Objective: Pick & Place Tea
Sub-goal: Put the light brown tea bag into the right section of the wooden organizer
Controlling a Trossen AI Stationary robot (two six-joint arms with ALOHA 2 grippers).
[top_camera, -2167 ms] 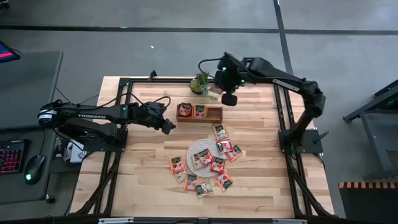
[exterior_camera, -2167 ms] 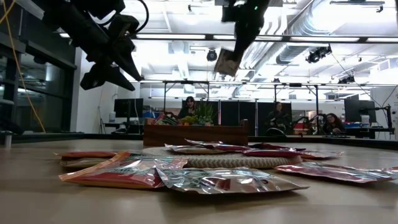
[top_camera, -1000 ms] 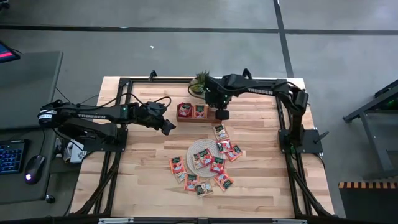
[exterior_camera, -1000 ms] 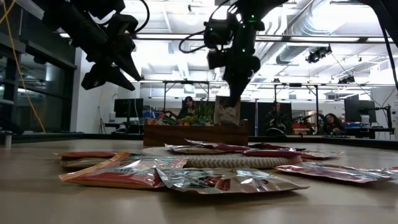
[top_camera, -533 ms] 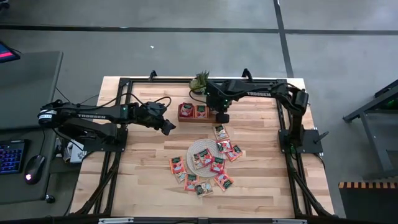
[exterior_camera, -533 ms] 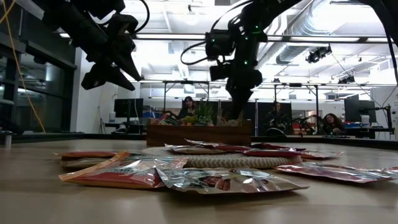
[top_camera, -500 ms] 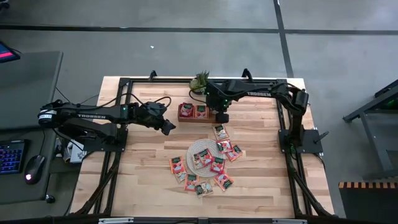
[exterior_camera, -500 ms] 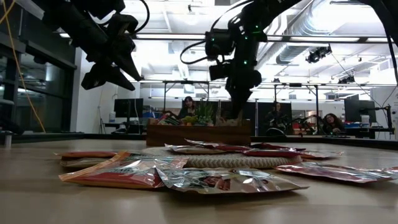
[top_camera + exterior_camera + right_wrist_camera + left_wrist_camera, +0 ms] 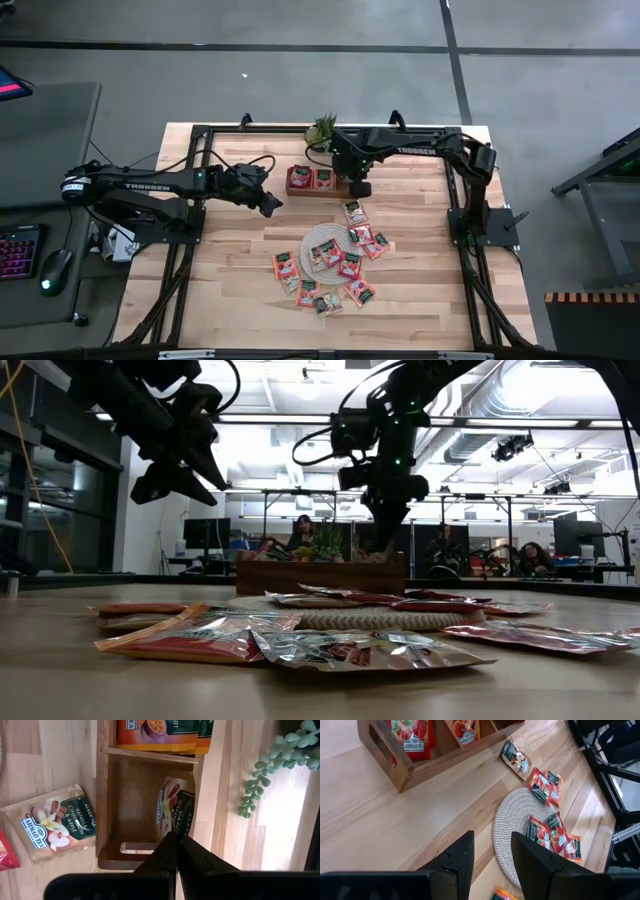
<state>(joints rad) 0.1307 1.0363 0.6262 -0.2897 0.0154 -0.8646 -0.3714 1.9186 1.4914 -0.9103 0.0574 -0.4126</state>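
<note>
Wooden tray (image 9: 322,181) anchors the high view: the right gripper (image 9: 357,186) hangs over its end compartment, the left gripper (image 9: 270,205) waits beside it, tea sachets (image 9: 330,262) scattered below. Left wrist view — fingers (image 9: 461,857) parted, empty. Right wrist view — closed fingers (image 9: 170,852) pinch a sachet (image 9: 176,813) standing inside that compartment.

A wooden tray (image 9: 321,181) is set toward the table's (image 9: 230,290) far edge, with a small plant (image 9: 322,131) just behind it and sachets stood in its left and middle compartments. A round woven mat (image 9: 322,249) is placed in front of the tray, and tea sachets (image 9: 350,265) are scattered on it and around it, to its left, right and near side.
</note>
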